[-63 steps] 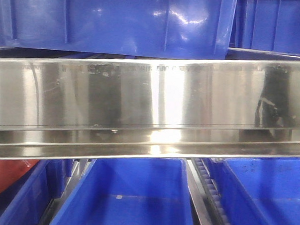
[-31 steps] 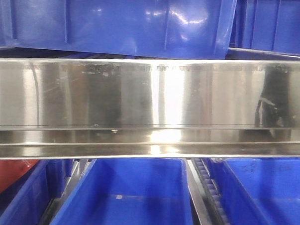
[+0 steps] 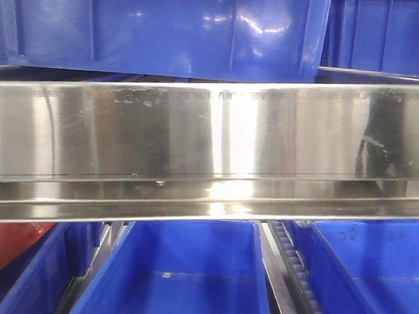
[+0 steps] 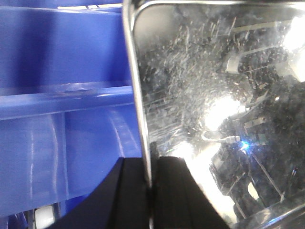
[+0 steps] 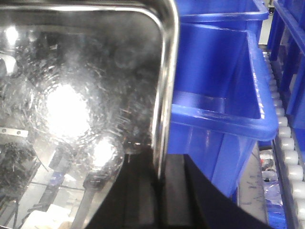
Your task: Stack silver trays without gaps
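Slippage looked like the chief hazard. The left gripper [image 4: 150, 164] was clamped on the thin out-turned rim [image 4: 138, 95] of the silver tray [image 4: 214, 95], one black jaw inside the tray and one outside it. The right gripper [image 5: 159, 164] was pinched shut the same way on another stretch of rim, just below a rounded corner of the tray. Both arms appeared to hold one tray by opposite edges. Whether it hung free or rested on something beneath could not be told.

Each hold was narrow and sat on polished steel. If one arm led the other, the tray would probably twist between the jaws, slide or tip. A tipped tray would likely seat crooked on its mate and leave the very gap the task forbids.

Clearance was tight too. A blue bin [image 4: 62, 95] stood just outside the tray on the left gripper's side. The other blue bin [image 5: 214, 95] stood just outside it on the right gripper's side, with a roller track [image 5: 288, 143] beyond. A sideways drift could catch the rim on either bin wall.

No second tray was in view, so alignment could not be checked. The front view showed only the tray's brushed-steel side wall [image 3: 210, 136] and bins.
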